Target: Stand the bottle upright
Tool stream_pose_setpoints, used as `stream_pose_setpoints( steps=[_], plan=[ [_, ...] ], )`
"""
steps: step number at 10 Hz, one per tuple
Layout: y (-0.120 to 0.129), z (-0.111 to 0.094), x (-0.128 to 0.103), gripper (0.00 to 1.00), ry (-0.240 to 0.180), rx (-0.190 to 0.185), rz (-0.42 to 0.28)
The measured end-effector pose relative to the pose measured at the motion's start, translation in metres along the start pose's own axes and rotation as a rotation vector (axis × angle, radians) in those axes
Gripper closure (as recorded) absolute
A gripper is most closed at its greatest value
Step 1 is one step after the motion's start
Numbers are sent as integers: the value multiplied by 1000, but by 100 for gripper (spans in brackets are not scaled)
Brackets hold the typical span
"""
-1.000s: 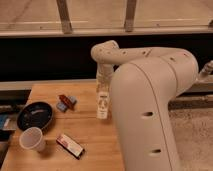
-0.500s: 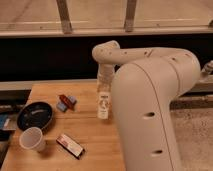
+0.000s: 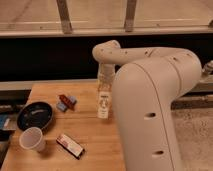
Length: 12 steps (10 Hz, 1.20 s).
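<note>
The bottle (image 3: 103, 104) is slim and whitish with a cream label and small reddish marks. It stands upright on the wooden table (image 3: 95, 142), near the right edge. My gripper (image 3: 105, 75) is directly above it at the bottle's top, at the end of the white arm that curves down from the right. The large white arm body hides the table's right side and part of the gripper.
A dark round bowl (image 3: 35, 115) sits at the left. A white paper cup (image 3: 32, 139) stands at the front left. A flat whitish packet with red print lies at the front. Small red and blue items (image 3: 66, 102) lie left of the bottle.
</note>
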Motion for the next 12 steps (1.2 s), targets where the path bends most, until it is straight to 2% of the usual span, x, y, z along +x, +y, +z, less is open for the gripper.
stream_pose_setpoints(
  steps=[8,12],
  plan=[
    [1,-2,-10,100,-9,29,10],
    [3,11,-20,100,-1,59,19]
  ],
)
